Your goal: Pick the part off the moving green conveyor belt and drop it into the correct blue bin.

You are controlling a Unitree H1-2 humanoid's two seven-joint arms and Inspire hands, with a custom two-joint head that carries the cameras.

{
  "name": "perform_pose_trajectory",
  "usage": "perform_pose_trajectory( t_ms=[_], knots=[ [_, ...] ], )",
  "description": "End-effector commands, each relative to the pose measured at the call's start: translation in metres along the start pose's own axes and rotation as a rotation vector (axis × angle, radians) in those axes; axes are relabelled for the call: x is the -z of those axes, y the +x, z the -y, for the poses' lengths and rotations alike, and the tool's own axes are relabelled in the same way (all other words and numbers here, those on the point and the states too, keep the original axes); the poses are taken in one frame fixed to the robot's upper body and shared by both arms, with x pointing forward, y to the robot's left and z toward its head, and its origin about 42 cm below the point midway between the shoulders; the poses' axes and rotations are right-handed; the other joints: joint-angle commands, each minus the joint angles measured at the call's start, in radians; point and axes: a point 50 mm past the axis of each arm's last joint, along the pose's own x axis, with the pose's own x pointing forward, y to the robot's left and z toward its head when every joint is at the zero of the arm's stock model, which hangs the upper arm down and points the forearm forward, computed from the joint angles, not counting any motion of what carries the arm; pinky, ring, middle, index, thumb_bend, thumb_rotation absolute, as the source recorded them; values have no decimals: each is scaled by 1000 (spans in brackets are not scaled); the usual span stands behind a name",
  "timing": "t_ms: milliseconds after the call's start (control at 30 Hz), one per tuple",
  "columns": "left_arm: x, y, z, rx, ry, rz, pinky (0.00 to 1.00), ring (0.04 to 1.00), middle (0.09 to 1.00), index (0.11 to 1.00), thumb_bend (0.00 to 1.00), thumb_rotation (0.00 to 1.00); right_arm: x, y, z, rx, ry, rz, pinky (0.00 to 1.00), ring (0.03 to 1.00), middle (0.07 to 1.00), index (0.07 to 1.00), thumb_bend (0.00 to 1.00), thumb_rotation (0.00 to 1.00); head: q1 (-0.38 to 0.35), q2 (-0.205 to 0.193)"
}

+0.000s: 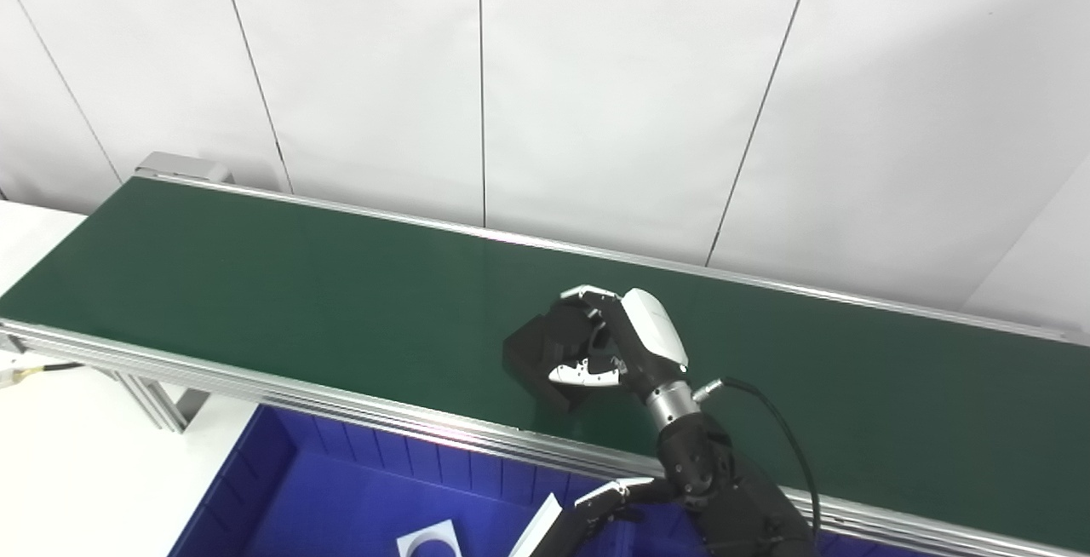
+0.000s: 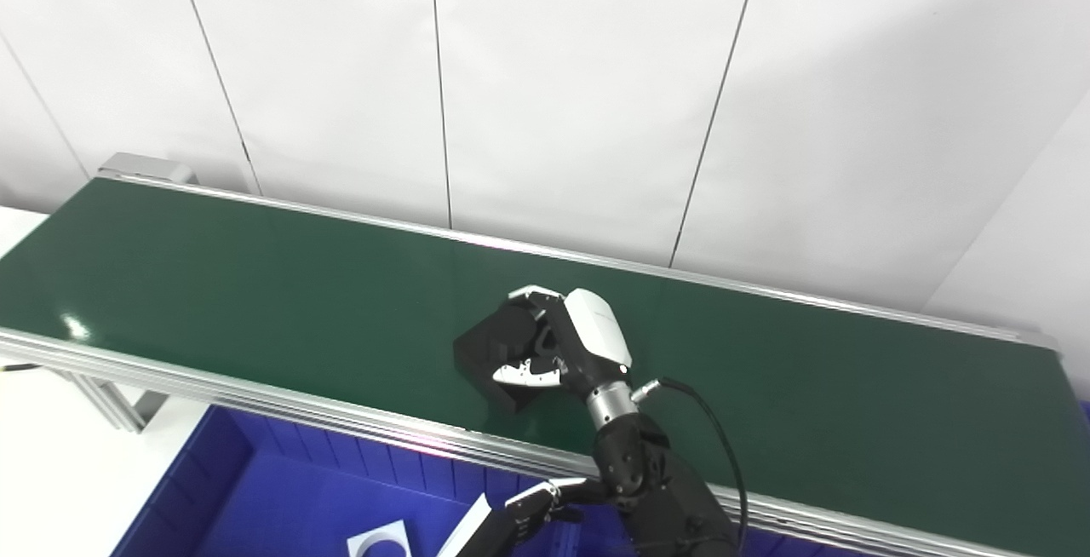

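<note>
White wall panels point(image 1: 596, 71) are seen behind a green conveyor belt point(image 1: 255, 284) running from far left to near right. In the left eye view, the right hand point(image 1: 609, 344) is closed around a black part point(image 1: 536, 357), held at the belt's near half; whether the part touches the belt cannot be told. A blue bin point(image 1: 341, 489) lies below the belt's near edge.

In the right eye view, the left hand point(image 2: 532, 508) is seen low over the bin, fingers point(image 2: 553, 486) loosely extended, nothing held. A flat white piece with a round hole lies inside the bin.
</note>
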Motion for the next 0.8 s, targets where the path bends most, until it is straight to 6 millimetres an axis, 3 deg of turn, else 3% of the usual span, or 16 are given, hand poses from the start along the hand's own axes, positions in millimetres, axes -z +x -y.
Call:
perform_pose_trajectory(
  t_ms=[0,433,767],
  knots=[
    [-13,5,6,9,-25,76,818,833,786,783,1000,609,-6,9,11,40,-12,31,369,395,482,511,516,0,-1,1],
    [-12,5,6,19,-16,72,816,835,792,801,1000,622,5,2,15,53,4,28,393,414,518,493,516,0,-7,2],
    [-11,12,11,22,-39,74,825,839,791,797,1000,600,-6,1,36,103,64,108,352,393,486,519,515,0,-17,-2]
  ],
)
